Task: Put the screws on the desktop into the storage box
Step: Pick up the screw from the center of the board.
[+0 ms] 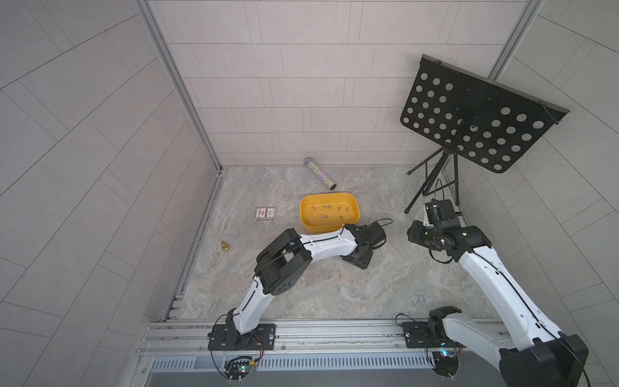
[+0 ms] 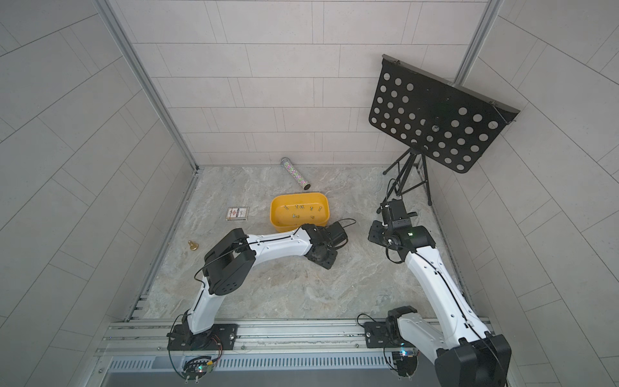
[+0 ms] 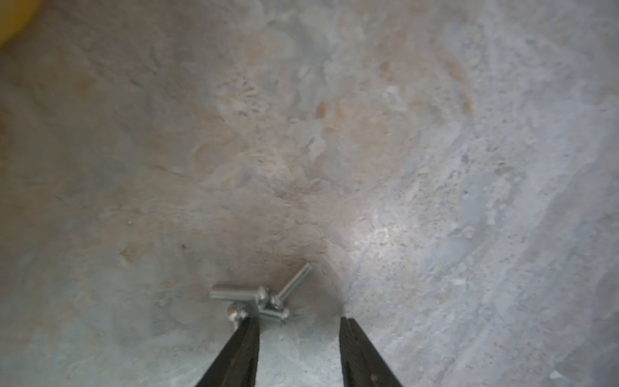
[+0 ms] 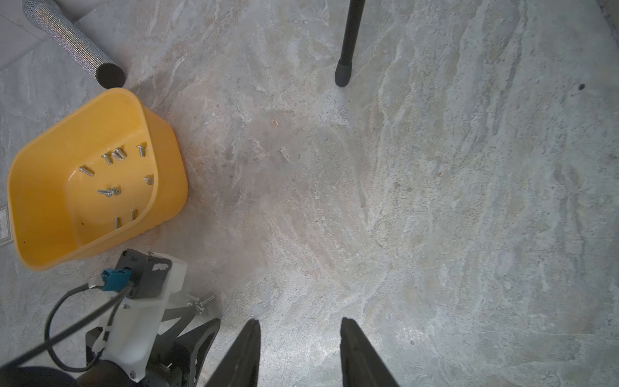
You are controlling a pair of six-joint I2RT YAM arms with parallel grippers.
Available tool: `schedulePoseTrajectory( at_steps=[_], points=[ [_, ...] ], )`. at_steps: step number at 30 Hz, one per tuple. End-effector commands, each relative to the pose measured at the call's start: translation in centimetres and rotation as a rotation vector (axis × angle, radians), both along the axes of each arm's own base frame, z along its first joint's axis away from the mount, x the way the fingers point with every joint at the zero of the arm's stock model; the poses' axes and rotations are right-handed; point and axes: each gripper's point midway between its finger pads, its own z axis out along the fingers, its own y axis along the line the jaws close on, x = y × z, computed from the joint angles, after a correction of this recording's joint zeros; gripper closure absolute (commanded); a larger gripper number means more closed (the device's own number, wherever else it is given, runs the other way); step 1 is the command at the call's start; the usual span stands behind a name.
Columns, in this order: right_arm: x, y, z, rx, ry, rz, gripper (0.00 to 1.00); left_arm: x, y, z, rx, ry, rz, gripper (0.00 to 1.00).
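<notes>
On the desktop [image 3: 402,134], screws [image 3: 261,296] lie beside the left end effector [image 3: 299,320].

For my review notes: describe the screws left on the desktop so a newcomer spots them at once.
Find the yellow storage box on the marbled desktop. Beside it the left gripper reaches down; a small heap of screws lies at its open jaws. Unlike the boxed screws, these rest on bare stone.

A robot lab cell: 2 arms [image 1: 328,244] bolted to an aluminium rail [image 1: 335,330], bare circuit boards [image 1: 241,367] in front, tiled walls [image 1: 301,100] in metal framing [image 1: 181,87] around a marble-look desktop [image 1: 335,288].
</notes>
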Motion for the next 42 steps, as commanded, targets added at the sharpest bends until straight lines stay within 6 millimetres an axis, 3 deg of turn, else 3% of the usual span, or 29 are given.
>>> schedulePoseTrajectory(
  at_steps=[1,12,21,42],
  points=[
    [0.1,-0.1,-0.2,-0.002,0.001,-0.003,0.57,0.2,1.4,-0.9,0.052,0.008,-0.001,0.53],
    [0.2,0.0,-0.4,0.001,0.004,0.001,0.56,0.0,0.6,-1.5,0.031,0.038,-0.007,0.53],
    [0.2,0.0,-0.5,0.004,0.006,0.0,0.57,-0.7,1.3,-2.1,0.048,0.053,-0.001,0.61],
    [0.1,0.1,-0.6,0.008,0.009,0.003,0.57,-1.7,0.1,-3.2,0.046,0.077,-0.025,0.68]
  ],
)
